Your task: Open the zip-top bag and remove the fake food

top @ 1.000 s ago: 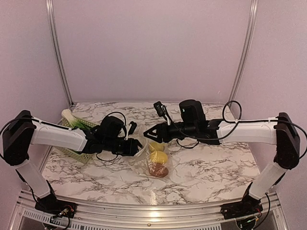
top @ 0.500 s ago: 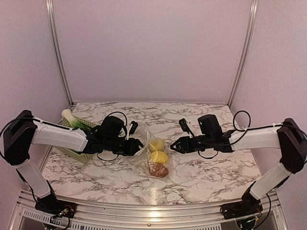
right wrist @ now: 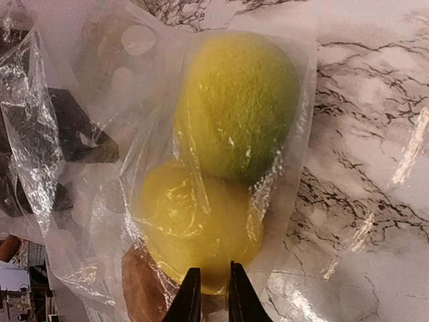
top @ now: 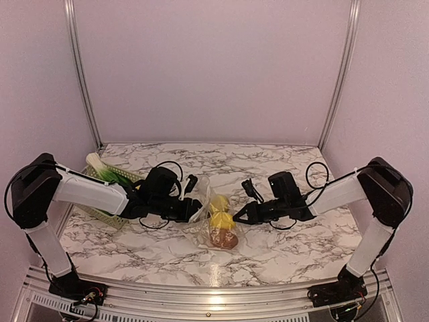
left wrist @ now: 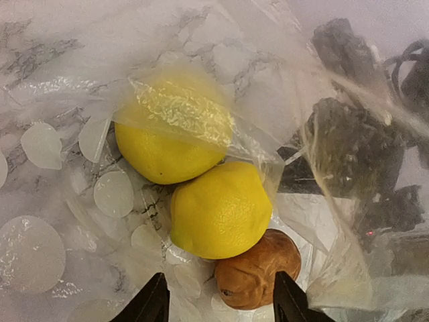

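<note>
The zip-top bag, clear with white dots, lies mid-table holding fake food: two yellow lemons and a brown lump. My left gripper is at the bag's left side, open; in the left wrist view its jaws stand wide apart in front of the brown lump and a lemon. My right gripper touches the bag's right side. In the right wrist view the right gripper is all but shut, its tips against the film over a lemon.
A pale green slatted basket stands at the left behind my left arm, with a green and white vegetable in it. Marble tabletop around the bag. Purple walls enclose the back and sides.
My right gripper pulled back to the right from above the bag, then came down and left to touch the bag's right side. My left gripper edged right toward the bag.
</note>
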Robot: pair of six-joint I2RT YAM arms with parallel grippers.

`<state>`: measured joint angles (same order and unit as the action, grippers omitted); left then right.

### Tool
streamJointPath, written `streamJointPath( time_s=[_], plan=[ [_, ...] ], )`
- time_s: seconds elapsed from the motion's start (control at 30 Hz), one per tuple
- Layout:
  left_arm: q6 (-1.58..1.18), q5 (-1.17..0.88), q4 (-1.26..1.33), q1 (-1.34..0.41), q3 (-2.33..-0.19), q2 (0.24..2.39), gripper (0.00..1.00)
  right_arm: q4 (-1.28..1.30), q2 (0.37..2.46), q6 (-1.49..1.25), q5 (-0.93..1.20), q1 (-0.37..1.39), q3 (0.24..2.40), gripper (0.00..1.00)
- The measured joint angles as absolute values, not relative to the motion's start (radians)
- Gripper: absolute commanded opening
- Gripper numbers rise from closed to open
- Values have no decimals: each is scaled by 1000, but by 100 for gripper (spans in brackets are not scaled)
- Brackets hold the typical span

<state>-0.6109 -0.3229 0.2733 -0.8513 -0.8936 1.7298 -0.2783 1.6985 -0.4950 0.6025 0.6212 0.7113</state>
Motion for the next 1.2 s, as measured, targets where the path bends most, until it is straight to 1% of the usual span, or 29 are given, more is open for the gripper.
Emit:
streamJointPath(
  time_s=[0.1,0.27,0.6,0.8,0.87,0.9,0.97,1.07,1.2],
  plan=[
    [-613,-337,285,-858,-894,1744,57,-318,1723,-520,628,623,711,0],
    [-607,-360,289,-866,-894,1777,62,-363,1750,-541,647,642,714,0],
    [-567,-350,265,-878,-913,1813,79,-418,1814,-561,654,666,746,0],
    [-553,-304,260,-870,-934,1833,84,-433,1857,-570,673,674,790,0],
    [-550,-299,265,-865,-936,1838,88,-440,1867,-574,683,677,800,0],
    [-548,-297,268,-865,-936,1840,93,-443,1870,-576,688,678,802,0],
    [-543,-296,280,-864,-936,1843,97,-456,1876,-578,699,682,804,0],
    [-535,-293,302,-863,-935,1846,98,-466,1889,-579,716,693,809,0],
    [-516,-261,310,-862,-934,1847,94,-474,1910,-576,735,712,818,0]
  ],
)
